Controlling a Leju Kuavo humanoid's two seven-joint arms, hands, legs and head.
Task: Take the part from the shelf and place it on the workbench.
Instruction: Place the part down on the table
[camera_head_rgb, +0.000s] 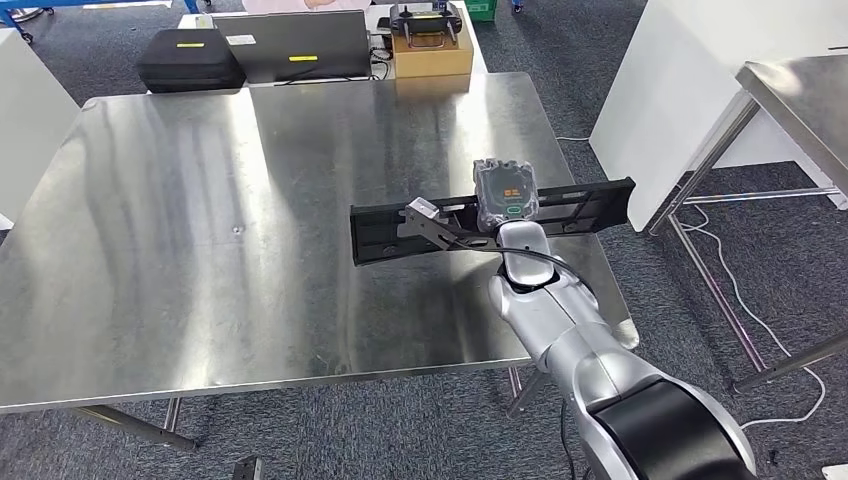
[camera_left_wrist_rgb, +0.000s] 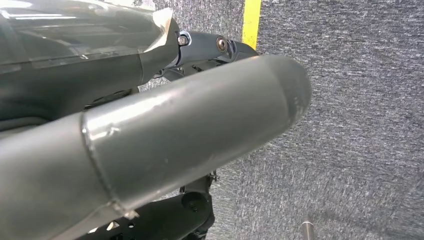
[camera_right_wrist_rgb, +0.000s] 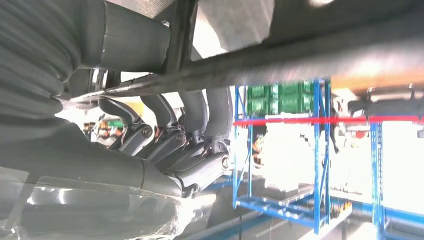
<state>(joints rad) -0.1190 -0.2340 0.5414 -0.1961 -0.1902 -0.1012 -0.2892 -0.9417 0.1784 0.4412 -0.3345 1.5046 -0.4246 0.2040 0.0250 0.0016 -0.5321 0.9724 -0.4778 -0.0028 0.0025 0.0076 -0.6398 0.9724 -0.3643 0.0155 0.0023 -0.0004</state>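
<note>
The part (camera_head_rgb: 490, 218), a long black bar, is held level over the near right corner of the workbench (camera_head_rgb: 230, 230), presumably to be lowered flat. It is gripped mid-length by the right hand (camera_head_rgb: 505, 195), fingers (camera_right_wrist_rgb: 165, 135) clamped around it. The left hand's (camera_left_wrist_rgb: 150, 145) fingers cannot be told apart or together.

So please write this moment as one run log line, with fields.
right hand: holds long black part | part: over steel workbench, near right edge | contact with bench: cannot tell | left hand: over carpet

You get even overhead light in the head view, with soft glare streaks on the steel workbench (camera_head_rgb: 200, 250) toward 10 o'clock. Your right wrist view is blurred and blown out around 4 o'clock.
</note>
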